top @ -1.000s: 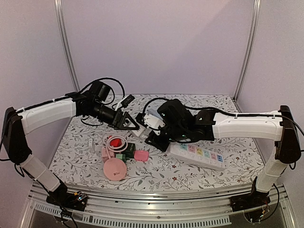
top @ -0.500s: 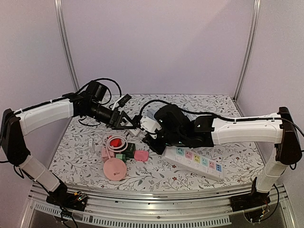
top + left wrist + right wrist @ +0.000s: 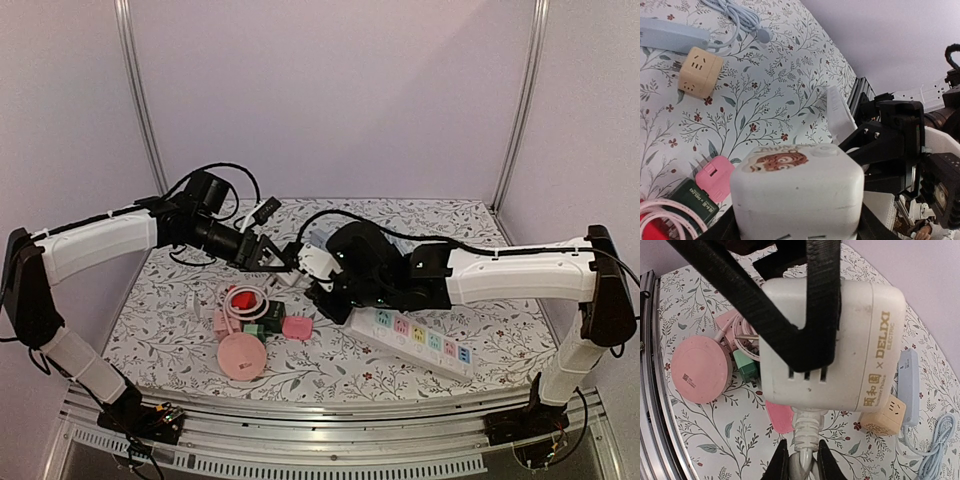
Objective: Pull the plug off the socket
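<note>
Finds the socket (image 3: pixel 840 340), a white cube-shaped block, lifted clear of the desk (image 3: pixel 450 225) above about its middle. Clamped across its sides by the left gripper (image 3: pixel 270 257), jaws roughly half open around the block. Pinched at its neck, where the cord leaves, by the right gripper (image 3: pixel 801 465), jaws almost fully closed: the white plug (image 3: pixel 804 432). Plug still seated against the socket's face in the right wrist view, with no gap visible between them.

Judges both grasps made and the separation itself not yet done. Remaining: draw the two apart along the plug's axis while keeping the block steady.

Notes loose items on the desk beneath: pink disc (image 3: pixel 241 356), pink adaptor (image 3: pixel 297 327), and power strip (image 3: pixel 420 335) toward the right edge.

Risk, as judged: cord slipping through the narrow pinch instead of the plug coming free.
</note>
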{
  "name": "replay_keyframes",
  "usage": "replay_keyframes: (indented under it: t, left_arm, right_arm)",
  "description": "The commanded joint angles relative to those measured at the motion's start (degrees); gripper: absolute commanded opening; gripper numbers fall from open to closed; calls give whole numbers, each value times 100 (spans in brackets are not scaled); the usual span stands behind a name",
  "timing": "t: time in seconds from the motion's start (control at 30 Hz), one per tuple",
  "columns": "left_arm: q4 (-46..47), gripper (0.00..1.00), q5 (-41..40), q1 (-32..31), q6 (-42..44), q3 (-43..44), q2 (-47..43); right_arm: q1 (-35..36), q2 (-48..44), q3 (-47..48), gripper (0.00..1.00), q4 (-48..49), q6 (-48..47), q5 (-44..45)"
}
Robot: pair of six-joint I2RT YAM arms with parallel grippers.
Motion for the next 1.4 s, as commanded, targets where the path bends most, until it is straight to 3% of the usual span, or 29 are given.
replay_keyframes:
  t: [0.0, 0.7, 1.1, 1.37]
  left_arm:
    - [-216, 11, 144, -190, 283, 143, 46]
    - [483, 11, 567, 238, -387, -113, 134]
    - [-526, 11, -165, -283, 413, 215, 308]
    - [-698, 10, -927, -353, 391, 292, 398]
  right_arm:
    - [-295, -278, -71, 0, -253, 143, 194]
    - [342, -212, -111, 0, -108, 827, 473]
    - [-178, -466, 9, 0, -130, 624, 403]
    - [-129, -571, 188, 0, -172, 767, -39]
